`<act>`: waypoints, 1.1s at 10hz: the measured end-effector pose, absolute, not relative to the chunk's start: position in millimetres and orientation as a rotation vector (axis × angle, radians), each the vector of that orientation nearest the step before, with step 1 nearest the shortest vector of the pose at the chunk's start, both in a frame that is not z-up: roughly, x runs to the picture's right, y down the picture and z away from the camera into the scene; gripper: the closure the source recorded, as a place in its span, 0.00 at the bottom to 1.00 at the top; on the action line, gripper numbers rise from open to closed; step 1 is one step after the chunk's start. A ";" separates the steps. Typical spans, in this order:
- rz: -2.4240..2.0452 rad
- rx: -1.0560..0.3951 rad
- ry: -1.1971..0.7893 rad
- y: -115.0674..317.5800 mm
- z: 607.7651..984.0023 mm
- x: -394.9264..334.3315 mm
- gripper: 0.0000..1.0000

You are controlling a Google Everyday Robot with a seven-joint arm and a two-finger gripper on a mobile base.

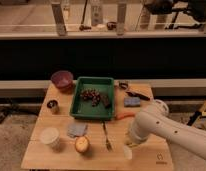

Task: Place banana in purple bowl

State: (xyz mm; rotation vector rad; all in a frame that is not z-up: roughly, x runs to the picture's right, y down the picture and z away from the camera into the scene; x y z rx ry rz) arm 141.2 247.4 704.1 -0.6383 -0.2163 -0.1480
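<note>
**Q:** What is shown, and where is the gripper?

**A:** A wooden table [146, 159] is seen from above and in front. A thick white arm [166, 127] is brought in from the lower right. The gripper [129, 145] is held low over the table's front edge, at the end of that arm. It is largely covered by the arm, so whether it is open or closed cannot be told.

**Q:** Where is the banana?

**A:** The banana [127, 152] is seen as a pale shape right at the gripper, on its near side. Whether the two are touching cannot be told.

**Q:** And the purple bowl?

**A:** The purple bowl [62, 79] is placed well apart from the gripper, far to its left, at the back corner of the table.

**Q:** What else is set around the gripper?

**A:** A fork [106, 136] is laid just to its left. Beyond the fork a green tray [76, 109] holding dark lumps [93, 96] is placed. A carrot [124, 116] is seen just behind the gripper, and a blue sponge [131, 102] further back. Further to the left a round yellow-orange fruit [82, 144], a grey cloth [76, 130], a pale cup [50, 136] and a small dark cup [53, 106] are found
</note>
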 end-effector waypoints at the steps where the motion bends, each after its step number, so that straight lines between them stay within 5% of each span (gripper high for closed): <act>1: -0.144 -0.638 -0.217 247.2 703.0 138.7 0.97; 11: -0.090 -0.641 -0.224 245.2 699.9 121.0 0.97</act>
